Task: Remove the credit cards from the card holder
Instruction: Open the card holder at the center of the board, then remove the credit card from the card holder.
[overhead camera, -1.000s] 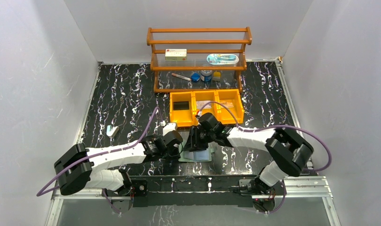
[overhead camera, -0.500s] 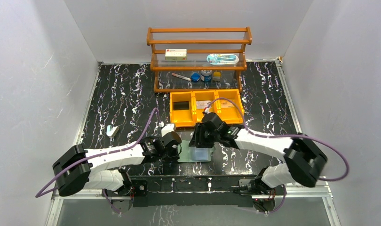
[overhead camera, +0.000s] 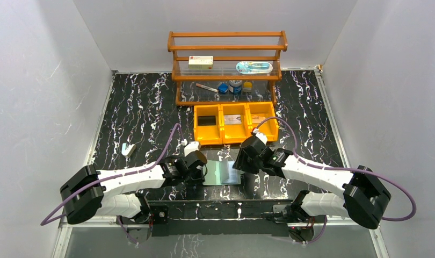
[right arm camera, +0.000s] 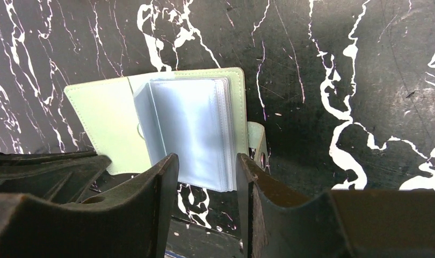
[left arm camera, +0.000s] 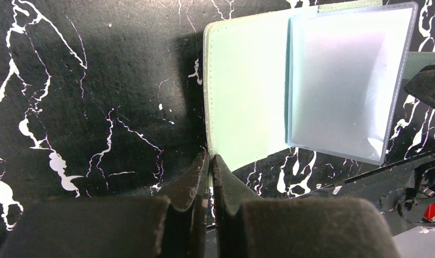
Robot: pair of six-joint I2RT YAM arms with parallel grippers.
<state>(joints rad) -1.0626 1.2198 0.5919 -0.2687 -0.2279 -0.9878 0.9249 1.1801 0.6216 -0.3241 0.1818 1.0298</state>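
Sage-green card holder (overhead camera: pixel 222 173) lies open on the marble table (overhead camera: pixel 140 107) between both arms. It looks light and floppy, sleeves (right arm camera: pixel 191 129) slick, so I'd pin the cover edge. Left gripper (left arm camera: pixel 210 161) is pressed together at its corner, right gripper (right arm camera: pixel 205 161) spread over the sleeves.

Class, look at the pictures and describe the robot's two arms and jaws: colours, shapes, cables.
Both the left arm and the right arm have smooth white tubular links joined by blocky black joints. A purple cable loops loosely along each arm. The jaws are matt black, thick at the base and tapering to blunt tips. No markings are visible.
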